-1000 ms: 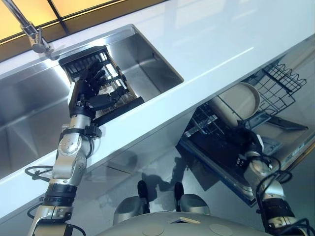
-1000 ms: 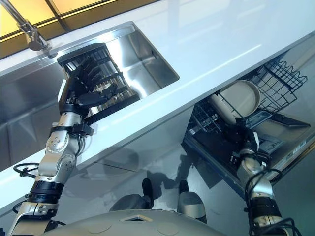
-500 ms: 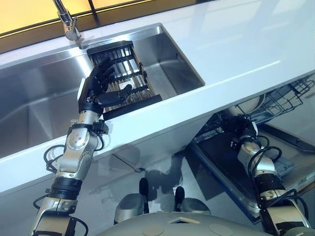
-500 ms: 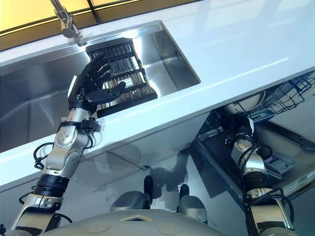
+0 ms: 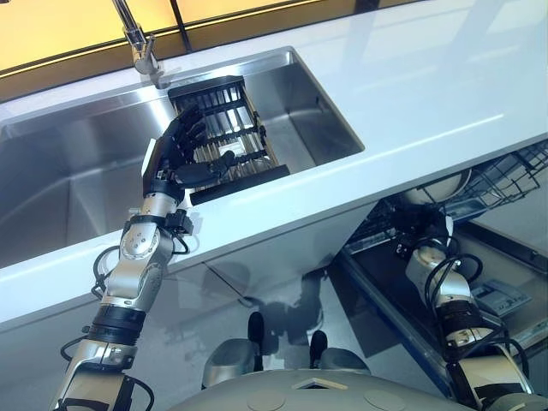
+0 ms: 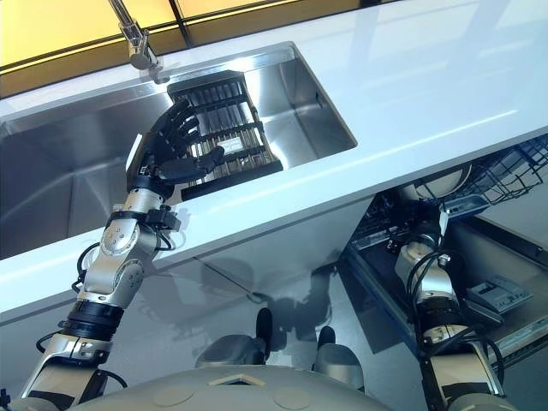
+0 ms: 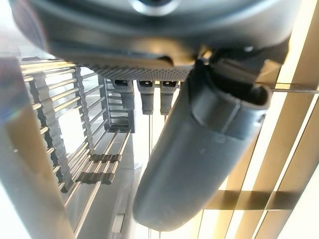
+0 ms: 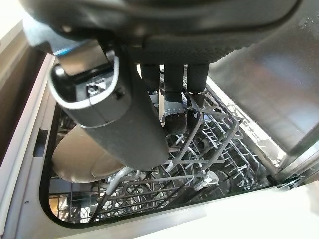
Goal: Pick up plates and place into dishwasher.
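Since a second ago, my view has swung, and my right hand has moved from out in front of the dishwasher rack to close under the counter. It sits on the rack now. From the wrist camera I see its fingers closed on the rack's edge, with the thumb beside them, holding it to push the rack in.

One tan plate stands on its edge in the rack, under the counter. I see a bit of its rim from the head camera too, just above my right hand.

My left hand is up over the sink, which is set into the counter. Its fingers are spread wide apart and it holds nothing. It hangs in front of the black drying rack that sits inside the sink, near the sink's right end. I see no plate in that rack. The tap stands at the back edge of the sink, just behind the drying rack.
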Tool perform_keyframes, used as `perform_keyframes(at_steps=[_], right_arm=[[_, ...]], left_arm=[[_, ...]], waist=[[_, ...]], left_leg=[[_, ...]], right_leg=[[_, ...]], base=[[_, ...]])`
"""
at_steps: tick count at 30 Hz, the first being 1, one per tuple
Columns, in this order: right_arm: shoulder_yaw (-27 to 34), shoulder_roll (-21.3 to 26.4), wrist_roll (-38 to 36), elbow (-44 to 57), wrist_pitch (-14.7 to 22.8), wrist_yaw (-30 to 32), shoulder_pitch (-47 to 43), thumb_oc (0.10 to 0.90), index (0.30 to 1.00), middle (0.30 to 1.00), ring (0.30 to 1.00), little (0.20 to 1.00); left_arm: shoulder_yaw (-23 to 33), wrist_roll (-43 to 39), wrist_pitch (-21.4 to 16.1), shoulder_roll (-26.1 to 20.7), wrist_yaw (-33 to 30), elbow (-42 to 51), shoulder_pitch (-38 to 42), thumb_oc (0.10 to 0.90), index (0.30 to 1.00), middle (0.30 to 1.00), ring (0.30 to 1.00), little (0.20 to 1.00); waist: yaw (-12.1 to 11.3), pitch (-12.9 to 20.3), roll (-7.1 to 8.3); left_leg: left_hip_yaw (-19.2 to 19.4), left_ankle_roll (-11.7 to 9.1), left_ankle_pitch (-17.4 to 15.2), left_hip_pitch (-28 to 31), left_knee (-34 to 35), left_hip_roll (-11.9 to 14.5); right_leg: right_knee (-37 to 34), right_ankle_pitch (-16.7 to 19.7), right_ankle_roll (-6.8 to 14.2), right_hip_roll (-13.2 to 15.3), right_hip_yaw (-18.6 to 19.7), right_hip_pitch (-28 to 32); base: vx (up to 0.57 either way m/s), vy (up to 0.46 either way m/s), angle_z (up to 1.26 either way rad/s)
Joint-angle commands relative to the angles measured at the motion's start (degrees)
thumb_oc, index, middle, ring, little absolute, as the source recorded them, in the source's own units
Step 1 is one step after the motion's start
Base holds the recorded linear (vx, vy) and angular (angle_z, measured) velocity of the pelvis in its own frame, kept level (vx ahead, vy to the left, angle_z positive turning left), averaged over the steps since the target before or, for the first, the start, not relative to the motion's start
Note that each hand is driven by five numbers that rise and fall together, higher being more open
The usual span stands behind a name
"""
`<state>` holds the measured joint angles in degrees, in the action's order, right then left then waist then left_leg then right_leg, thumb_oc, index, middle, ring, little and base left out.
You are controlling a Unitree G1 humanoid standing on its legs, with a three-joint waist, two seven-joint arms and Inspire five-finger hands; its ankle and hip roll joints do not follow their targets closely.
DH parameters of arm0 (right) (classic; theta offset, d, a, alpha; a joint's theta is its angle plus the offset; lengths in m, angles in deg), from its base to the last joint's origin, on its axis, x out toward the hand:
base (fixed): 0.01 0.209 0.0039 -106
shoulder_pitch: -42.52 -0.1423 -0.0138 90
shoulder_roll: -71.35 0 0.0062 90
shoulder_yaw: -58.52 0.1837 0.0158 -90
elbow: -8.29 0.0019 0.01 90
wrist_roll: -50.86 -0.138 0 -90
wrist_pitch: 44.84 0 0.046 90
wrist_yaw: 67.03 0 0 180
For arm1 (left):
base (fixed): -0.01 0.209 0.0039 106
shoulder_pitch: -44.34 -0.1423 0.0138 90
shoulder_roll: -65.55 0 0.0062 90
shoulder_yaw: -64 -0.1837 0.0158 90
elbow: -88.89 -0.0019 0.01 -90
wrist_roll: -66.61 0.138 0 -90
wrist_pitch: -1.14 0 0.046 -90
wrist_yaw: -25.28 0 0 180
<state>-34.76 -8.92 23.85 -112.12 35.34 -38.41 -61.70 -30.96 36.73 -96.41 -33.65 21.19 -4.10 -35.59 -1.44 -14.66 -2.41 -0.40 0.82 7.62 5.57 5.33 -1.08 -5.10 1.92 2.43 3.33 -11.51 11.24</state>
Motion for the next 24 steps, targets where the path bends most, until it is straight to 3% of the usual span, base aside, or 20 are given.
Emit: perform_keyframes(at_steps=[1, 14, 21, 24], right_arm=[[-6.89, -2.62, 6.10, 7.17, 11.54, -0.62, -18.84, 0.800, 0.900, 0.900, 0.900, 0.900], [-5.20, -1.11, 9.96, 12.74, 10.10, -2.04, -12.37, 0.800, 0.900, 0.900, 0.900, 0.900], [-1.89, 0.45, 9.31, 17.66, 8.59, -3.68, -7.80, 0.800, 0.900, 0.900, 0.900, 0.900], [2.30, 1.01, 9.42, 21.62, 10.00, -3.24, -2.01, 0.800, 0.900, 0.900, 0.900, 0.900]], left_arm=[[-3.13, -1.96, -4.24, -1.33, 0.97, 1.52, 2.46, 0.800, 0.900, 0.900, 0.900, 0.900], [-2.96, -1.53, -4.43, -0.70, 2.02, 1.56, 1.30, 0.800, 0.900, 0.900, 0.900, 0.900], [-1.65, -1.42, -4.95, -0.48, 2.86, 2.00, -0.20, 0.800, 0.900, 0.900, 0.900, 0.900], [0.27, -1.52, -5.62, -0.48, 3.36, 2.63, -2.28, 0.800, 0.900, 0.900, 0.900, 0.900]], waist=[[-4.77, 7.45, 3.53], [-2.31, 7.44, 3.83], [-0.91, 7.42, 4.19], [0.30, 7.55, 4.31]], left_leg=[[0.34, 1.62, -8.55, 3.13, -1.44, -5.27], [1.64, 2.05, -9.11, 3.22, -1.94, -5.04], [2.27, 2.07, -9.24, 3.24, -1.92, -4.81], [2.94, 2.13, -9.17, 3.30, -1.57, -4.49]], right_leg=[[2.04, 1.81, 2.51, 1.75, 1.30, -3.56], [3.12, 1.47, 2.94, 1.64, 4.47, -4.42], [3.59, 1.33, 3.11, 1.29, 5.74, -4.91], [4.39, 0.82, 3.20, 0.84, 6.48, -5.35]], base=[[0.00, 0.000, 0.00], [0.00, 0.000, 0.00], [0.00, -0.001, 0.00], [0.00, 0.000, 0.00]])
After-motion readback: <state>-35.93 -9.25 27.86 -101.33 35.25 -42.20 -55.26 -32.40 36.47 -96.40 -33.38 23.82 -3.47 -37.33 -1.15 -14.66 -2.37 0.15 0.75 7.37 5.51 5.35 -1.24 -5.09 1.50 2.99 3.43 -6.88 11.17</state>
